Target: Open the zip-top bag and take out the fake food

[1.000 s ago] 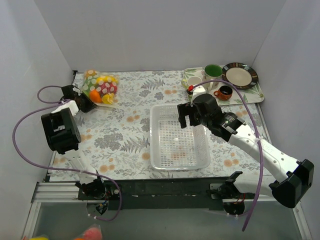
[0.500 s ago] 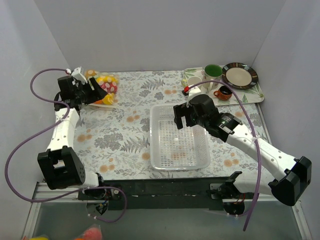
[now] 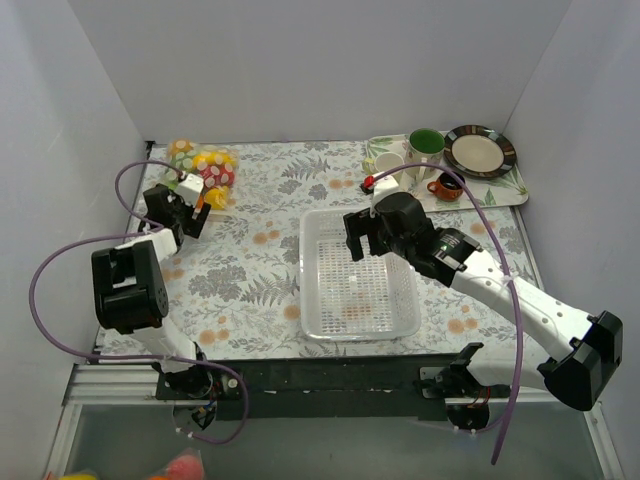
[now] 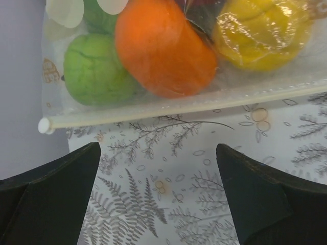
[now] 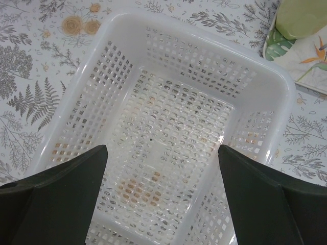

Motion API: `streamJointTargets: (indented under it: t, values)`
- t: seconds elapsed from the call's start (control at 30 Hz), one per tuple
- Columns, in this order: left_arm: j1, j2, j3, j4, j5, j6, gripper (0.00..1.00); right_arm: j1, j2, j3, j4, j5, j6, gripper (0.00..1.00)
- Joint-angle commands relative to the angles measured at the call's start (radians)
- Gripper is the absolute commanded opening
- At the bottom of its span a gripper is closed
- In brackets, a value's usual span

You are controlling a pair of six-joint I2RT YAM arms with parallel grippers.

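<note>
Left gripper (image 4: 158,153), fingers spread, faced the sealed edge of the far-left zip-top bag (image 4: 204,102), seemingly to pinch it; right gripper (image 5: 162,153) hovered agape over the basket (image 5: 286,89).

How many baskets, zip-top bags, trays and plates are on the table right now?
basket: 1
zip-top bag: 1
tray: 1
plate: 1
Total: 4
</note>
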Motion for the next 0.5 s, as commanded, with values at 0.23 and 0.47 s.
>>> streamJointTargets:
  t: [0.23, 0.47]
  values:
    - [-0.004, 0.187, -0.044, 0.622, -0.050, 0.433, 0.98, 0.002, 0.016, -0.004, 0.045, 0.023, -0.005, 0.99]
    - [-0.010, 0.206, -0.091, 0.693, -0.014, 0.522, 0.98, 0.002, 0.067, 0.057, 0.027, 0.040, -0.016, 0.99]
